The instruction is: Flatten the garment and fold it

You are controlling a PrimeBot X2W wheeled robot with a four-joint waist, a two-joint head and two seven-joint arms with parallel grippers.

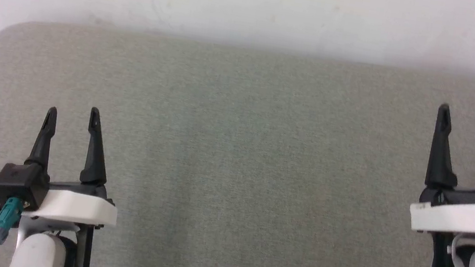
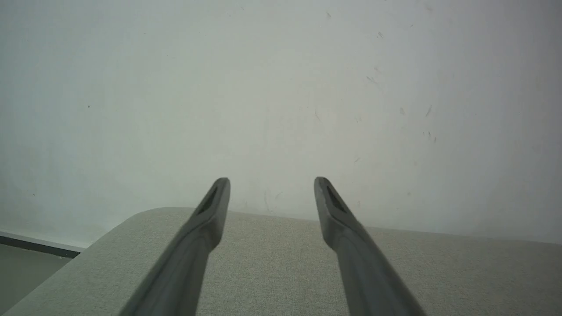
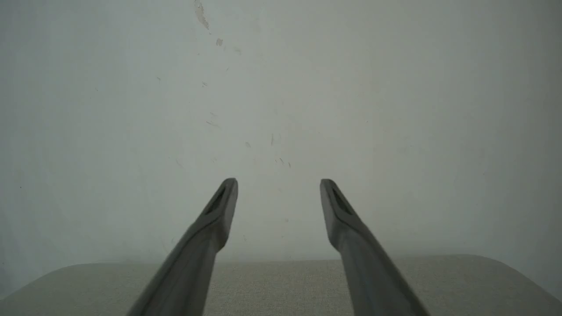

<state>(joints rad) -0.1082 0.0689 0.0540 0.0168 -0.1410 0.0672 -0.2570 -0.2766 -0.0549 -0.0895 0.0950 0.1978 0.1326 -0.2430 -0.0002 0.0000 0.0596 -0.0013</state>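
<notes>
The pink garment is mostly out of view behind my right gripper. My left gripper (image 1: pixel 73 113) hovers over the lower left of a grey-green fabric table (image 1: pixel 233 161), open, with nothing between its fingers. My right gripper (image 1: pixel 464 113) stands at the right side of the table, further toward the wall, also open and holding nothing. In the left wrist view the left gripper (image 2: pixel 271 184) points at the table's far edge and the wall. The right wrist view has the right gripper (image 3: pixel 279 184) spread wide against the wall, above the table (image 3: pixel 281 285).
A pale wall (image 1: pixel 256 4) rises right behind the table's far edge. The table's rounded far-left corner (image 1: pixel 12 31) drops to a floor strip with a dark skirting (image 2: pixel 35 245). A rounded far-right corner (image 3: pixel 505 267) appears in the right wrist view.
</notes>
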